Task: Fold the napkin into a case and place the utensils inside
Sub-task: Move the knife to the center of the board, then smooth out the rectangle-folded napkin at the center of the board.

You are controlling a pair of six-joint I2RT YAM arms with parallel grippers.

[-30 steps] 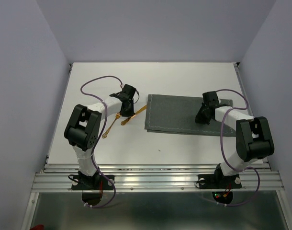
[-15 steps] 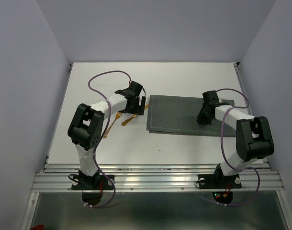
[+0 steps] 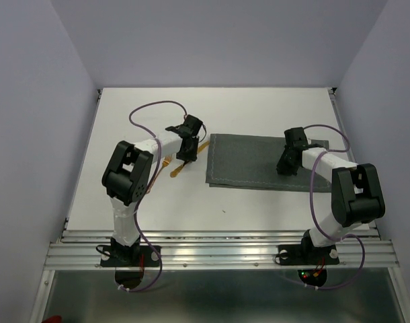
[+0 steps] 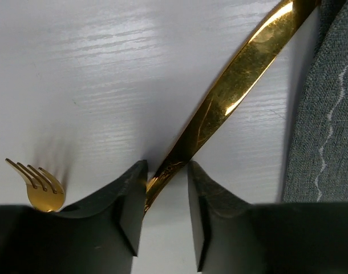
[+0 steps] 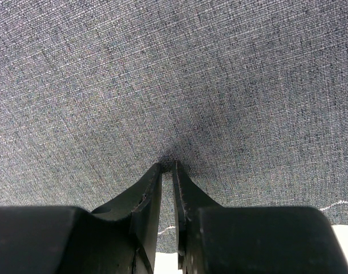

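Left wrist view is showing the left gripper (image 4: 167, 171) sitting low on the table (image 4: 105, 68), with one finger on each side of the long gold utensil (image 4: 237, 85). A moment ago this gripper was hanging over both utensils, farther from the cloth, and it opened wide. Now it is closing in on the handle. A little white gap is showing beside one finger, so it is not squeezing yet. The fork (image 4: 40, 185) is lying just beside it, left alone. The long utensil's far end is reaching close to the edge of the case (image 4: 328, 114). On the other side, the right gripper (image 5: 168, 166) is staying put, pinching a small bump of the grey cloth between fingers that are nearly together. I am guessing the folding is done and the first utensil is about to be picked up and slid inside.
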